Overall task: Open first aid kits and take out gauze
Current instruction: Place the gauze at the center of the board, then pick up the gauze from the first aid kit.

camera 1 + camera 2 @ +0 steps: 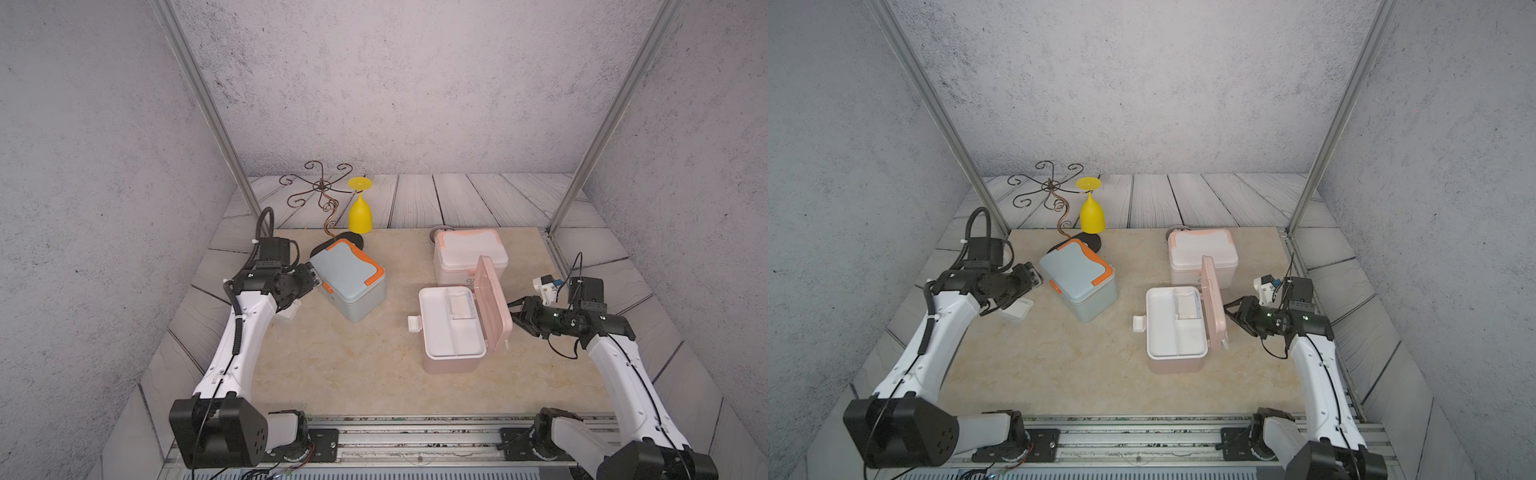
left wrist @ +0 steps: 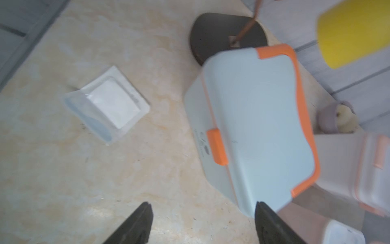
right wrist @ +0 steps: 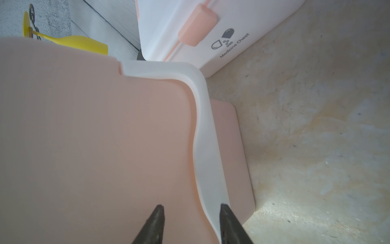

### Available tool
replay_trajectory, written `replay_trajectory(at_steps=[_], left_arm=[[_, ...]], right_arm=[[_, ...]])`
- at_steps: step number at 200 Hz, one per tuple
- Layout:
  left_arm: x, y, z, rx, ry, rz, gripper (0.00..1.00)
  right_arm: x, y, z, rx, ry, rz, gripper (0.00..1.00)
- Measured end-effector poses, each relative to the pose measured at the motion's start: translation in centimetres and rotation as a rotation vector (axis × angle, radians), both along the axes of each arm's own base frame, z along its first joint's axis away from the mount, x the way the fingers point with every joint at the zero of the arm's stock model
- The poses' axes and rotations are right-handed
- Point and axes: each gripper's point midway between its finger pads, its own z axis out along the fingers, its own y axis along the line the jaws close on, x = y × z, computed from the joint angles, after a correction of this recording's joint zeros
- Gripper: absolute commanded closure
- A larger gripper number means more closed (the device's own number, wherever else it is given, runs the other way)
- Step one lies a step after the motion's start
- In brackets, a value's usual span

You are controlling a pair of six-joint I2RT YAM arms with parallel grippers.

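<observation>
**Inspector:** Containers first. What stands on the surface (image 1: 332, 374)?

**Assistant:** Three kits. The pink kit (image 1: 449, 365) sits right of centre. Its lid (image 1: 492, 303) is raised upright on the hinge, and its white latch (image 1: 414, 323) sticks out free at the left. The blue kit (image 1: 349, 278) sits left of centre, lid down, with its orange latch (image 2: 217, 146) flat against the wall. The white kit (image 1: 469, 249) stands just behind the pink one, closed, with its peach latch (image 3: 197, 25) down.

**Inspector:** Contents?

**Assistant:** The pink kit holds a white divided tray (image 1: 440, 332). One gauze packet (image 1: 460, 308) lies flat in the rear compartment, beside the lid. The insides of the blue and white kits are hidden.

**Inspector:** Any gauze outside?

**Assistant:** Yes. A second packet (image 2: 111, 103) lies flat on the surface, left of the blue kit and apart from it, near the left arm. It is a white square pad with a clear crinkly border.

**Inspector:** End effectors?

**Assistant:** The left end effector (image 2: 202, 203) has its fingers spread wide with nothing between them, above the surface by the blue kit's corner. The right end effector (image 3: 192, 205) has its fingers partly apart and holds nothing. It sits just behind the raised lid's outer face; I cannot tell whether it touches.

**Inspector:** Other items?

**Assistant:** A grey bowl (image 2: 329, 120) behind the white kit holds something pale yellow, too blurred to name. A yellow goblet (image 1: 360, 212) hangs upside down on a wire stand (image 1: 322, 185) at the rear left.
</observation>
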Motion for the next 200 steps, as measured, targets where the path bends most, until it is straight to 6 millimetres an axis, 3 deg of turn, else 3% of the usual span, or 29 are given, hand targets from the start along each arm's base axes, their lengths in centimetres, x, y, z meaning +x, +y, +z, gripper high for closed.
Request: replay_trajectory(at_steps=[57, 97, 129, 200], left_arm=[[-3.6, -15.7, 2.0, -0.098, 0.010, -0.380, 0.30], [-4.0, -24.9, 1.6, -0.095, 0.048, -0.556, 0.37], [-3.6, -29.1, 0.0, -0.061, 0.086, -0.616, 0.48], [-2.7, -34.9, -4.1, 0.003, 0.165, -0.689, 0.60]], right_arm=[[0.1, -0.2, -0.1, -0.011, 0.001, -0.006, 0.55], [0.1, -0.2, -0.2, -0.019, -0.001, -0.006, 0.55], [0.1, -0.3, -0.2, -0.021, -0.002, -0.007, 0.55], [0.1, -0.3, -0.2, -0.021, -0.004, -0.007, 0.55]])
